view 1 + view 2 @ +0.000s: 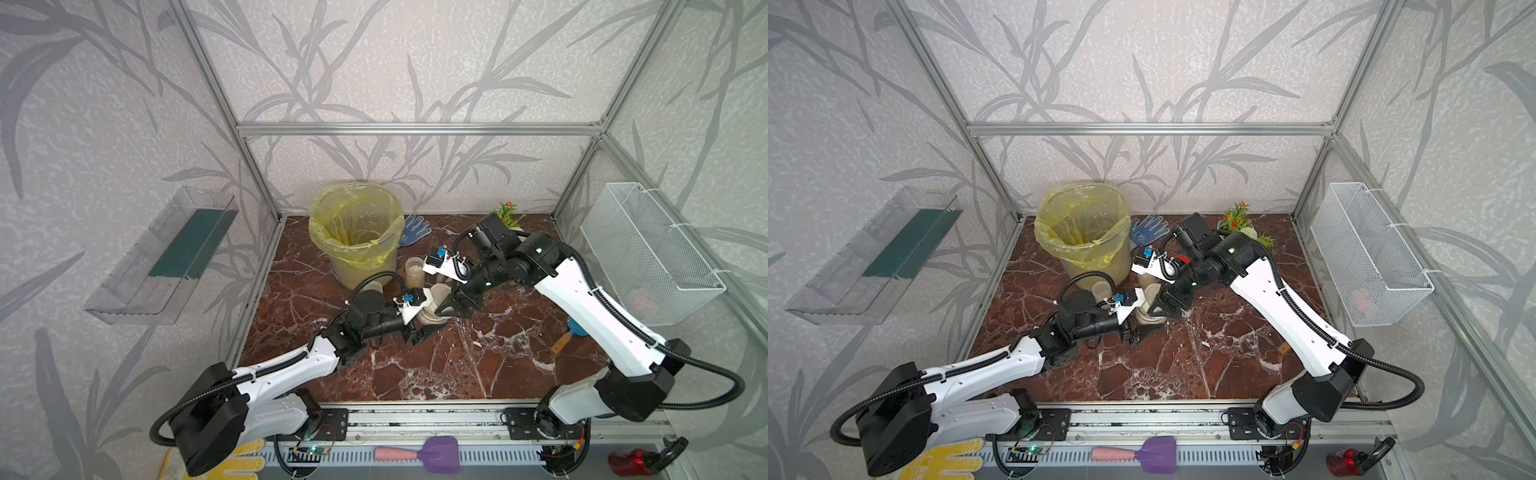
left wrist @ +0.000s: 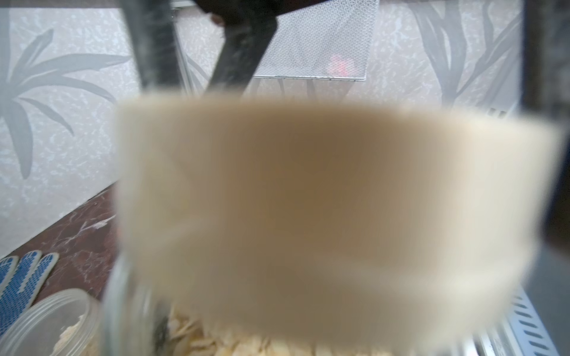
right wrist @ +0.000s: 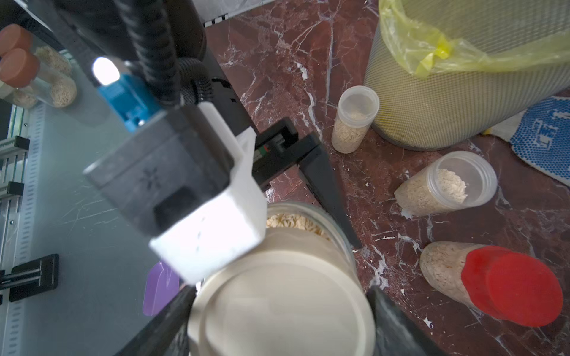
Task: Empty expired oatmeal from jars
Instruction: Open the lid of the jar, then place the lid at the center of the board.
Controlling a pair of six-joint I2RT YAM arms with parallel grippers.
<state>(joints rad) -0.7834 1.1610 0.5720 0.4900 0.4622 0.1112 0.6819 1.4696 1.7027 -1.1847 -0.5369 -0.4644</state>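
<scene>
Fingers (image 3: 394,326) of the right gripper (image 3: 279,296) press from above on opposite edges of the beige lid (image 3: 280,317), clamped on it, while the left gripper (image 1: 424,331) comes in from the side with one finger lying along the glass of the squat jar (image 3: 337,229). Its jaws bracket the body and appear closed on it, though the left wrist view is too blurred to confirm contact. The squat jar is held above the marble table (image 3: 277,61), a short way in front of the bucket (image 3: 447,101) with the yellow liner, and oatmeal (image 3: 293,223) shows through its shoulder just under the lid, which is seated on the jar. Judged from this, the work is at its first step: one arm steadies the jar and the other is set to twist the lid off. Nothing looks emptied. One slim jar (image 3: 354,120) stands just beside the foot of the bucket and a second slim jar (image 3: 444,185) stands near it, both part-filled under clear tops. The red-capped jar (image 3: 481,277) stands farther out from the bucket, capped and nearly full. From above, no flakes can be made out inside the liner. Left to do: open all four jars and tip each into the bucket.
</scene>
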